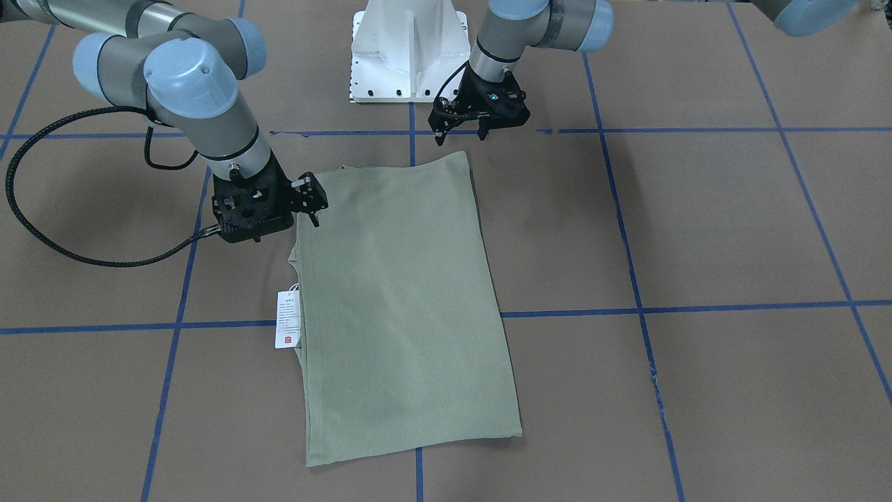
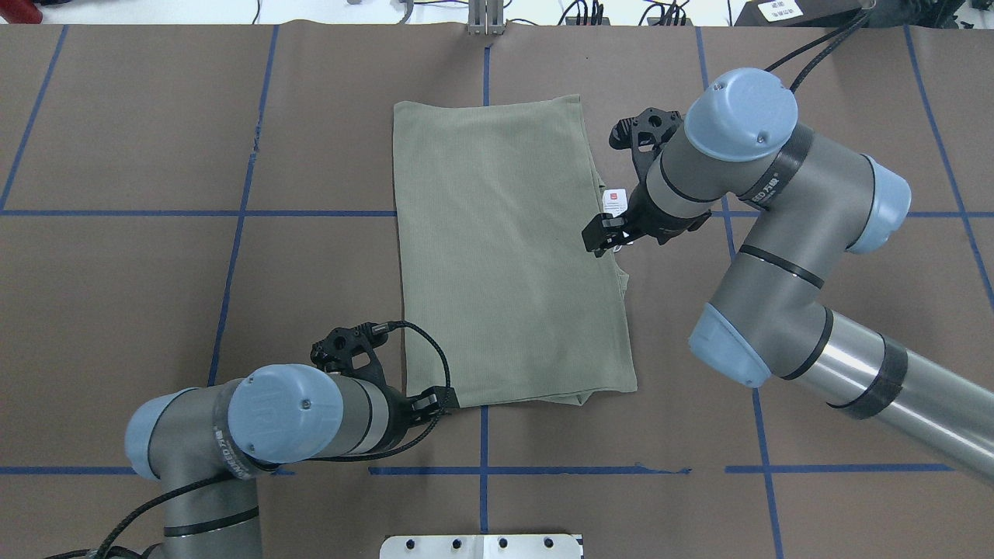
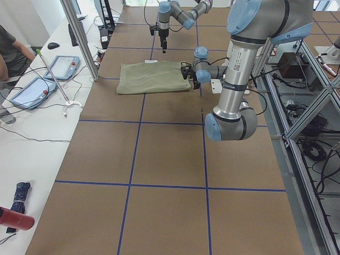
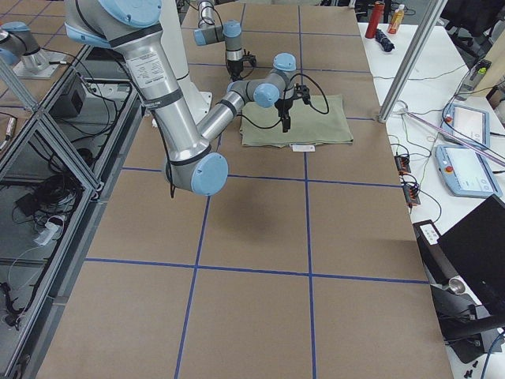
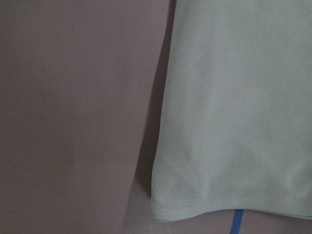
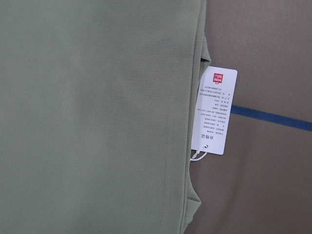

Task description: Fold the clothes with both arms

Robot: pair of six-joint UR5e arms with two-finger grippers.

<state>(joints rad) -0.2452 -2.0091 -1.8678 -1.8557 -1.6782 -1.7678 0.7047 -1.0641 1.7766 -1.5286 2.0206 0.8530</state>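
The sage-green shirt [image 1: 404,300] [image 2: 505,248] lies folded into a flat, long rectangle in the middle of the table. Its white hang tag [image 1: 288,319] [image 6: 214,111] with a red mark pokes out from one long edge. My left gripper [image 1: 460,136] [image 2: 435,404] hovers open at the shirt's corner nearest the robot base, holding nothing. The left wrist view shows that corner [image 5: 161,209] lying flat. My right gripper [image 1: 313,206] [image 2: 606,233] is open well above the tag-side edge, with no cloth between its fingers.
The white pedestal base [image 1: 408,56] stands at the table's robot side. Blue tape lines [image 1: 627,307] cross the brown surface. In the exterior left view a side bench with tablets [image 3: 58,66], a metal post [image 3: 79,40] and a seated person [image 3: 8,48] borders the table.
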